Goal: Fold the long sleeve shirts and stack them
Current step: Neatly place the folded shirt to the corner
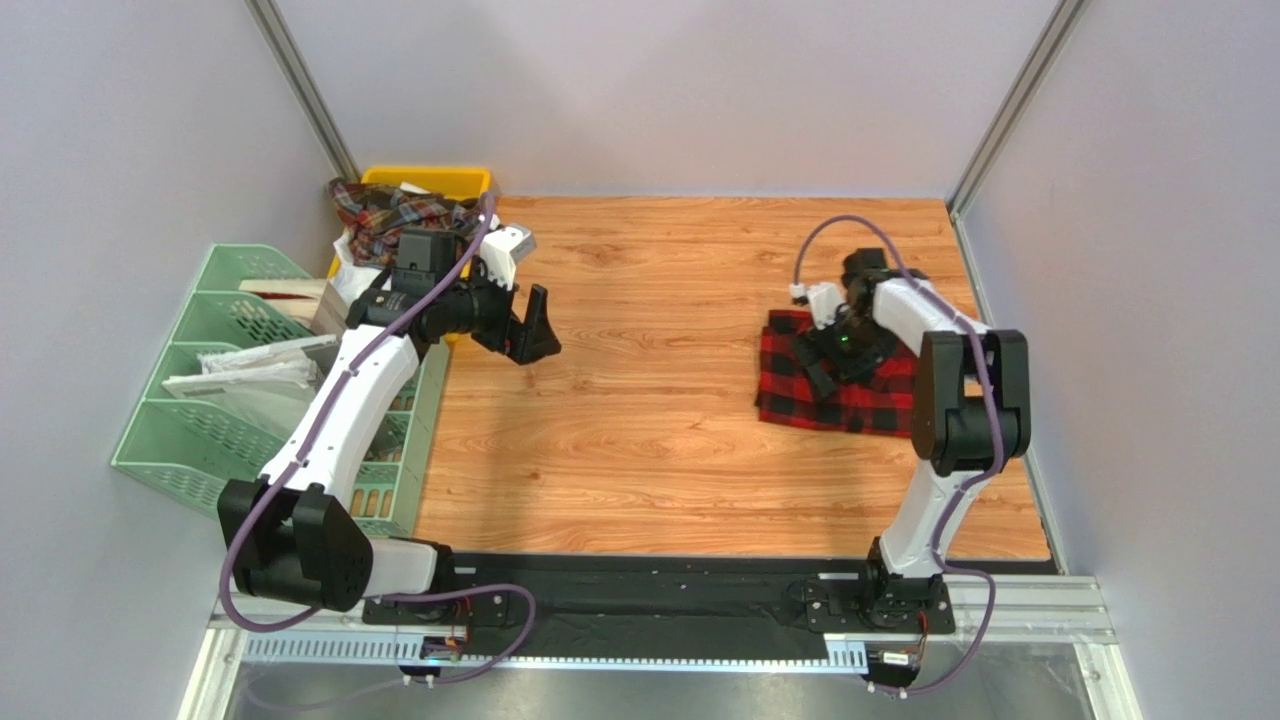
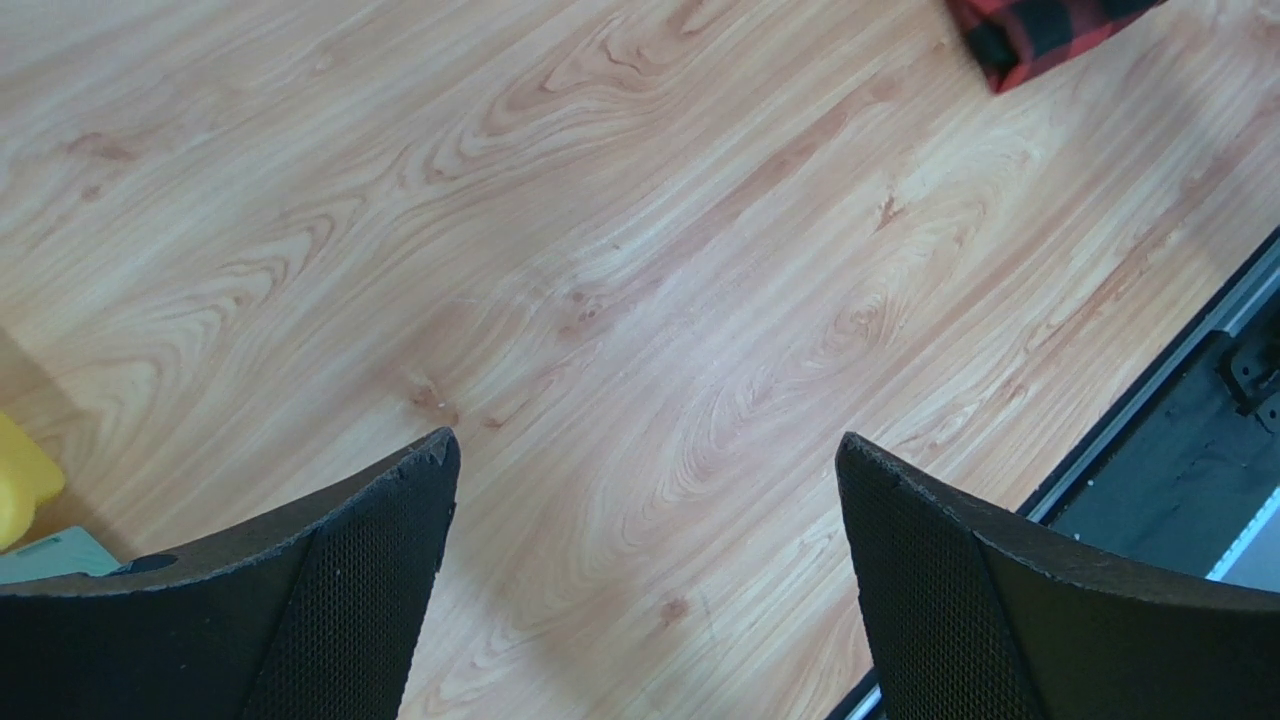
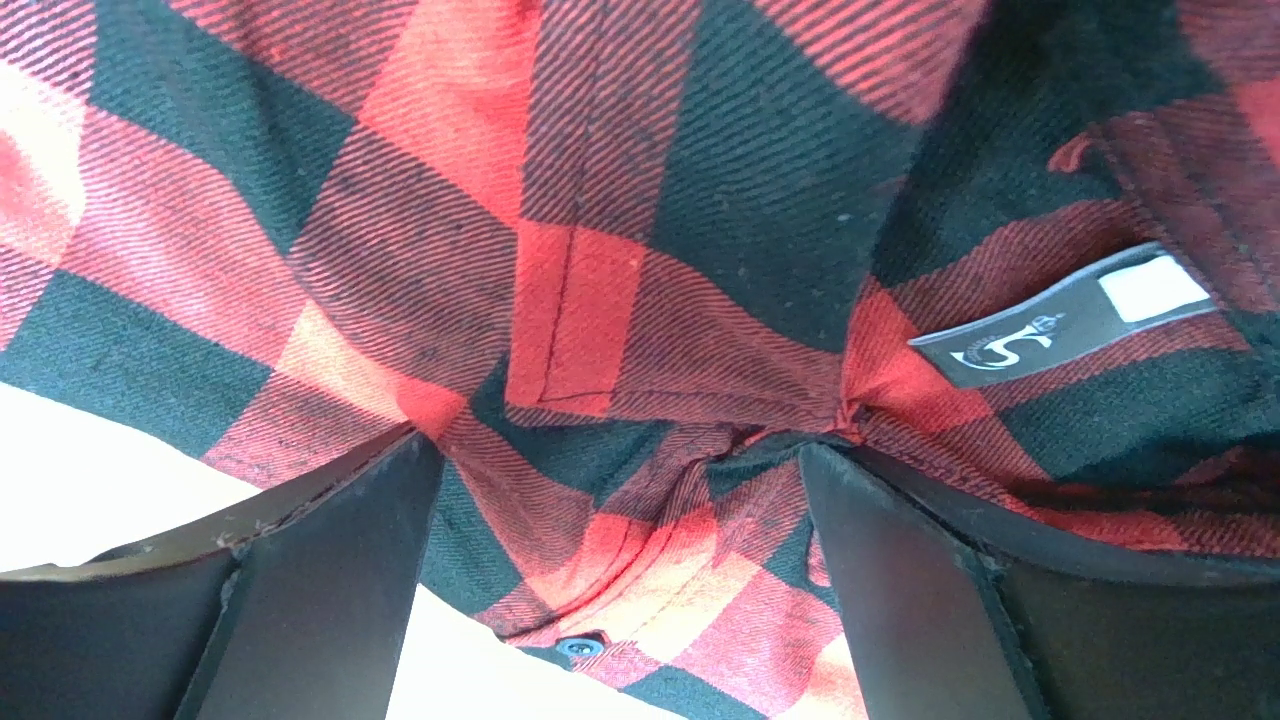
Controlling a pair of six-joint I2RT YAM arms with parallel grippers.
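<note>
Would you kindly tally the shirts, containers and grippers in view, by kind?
Yellow bin: 1
Green rack: 1
Plaid shirts: 2 (red-and-black shirt on the table, darker plaid shirt in the bin)
Grippers: 2 (left gripper, right gripper, both open)
Total: 6

Centre: bare wood-grain bench point(image 1: 661, 405), wide open passage.
Right: folded red-and-black checked flannel shirt point(image 1: 796, 393) lies under right claw point(image 3: 619, 450).
Left edge: yellow plastic bin point(image 1: 436, 182) and green mesh rack point(image 1: 181, 435) block.
</note>
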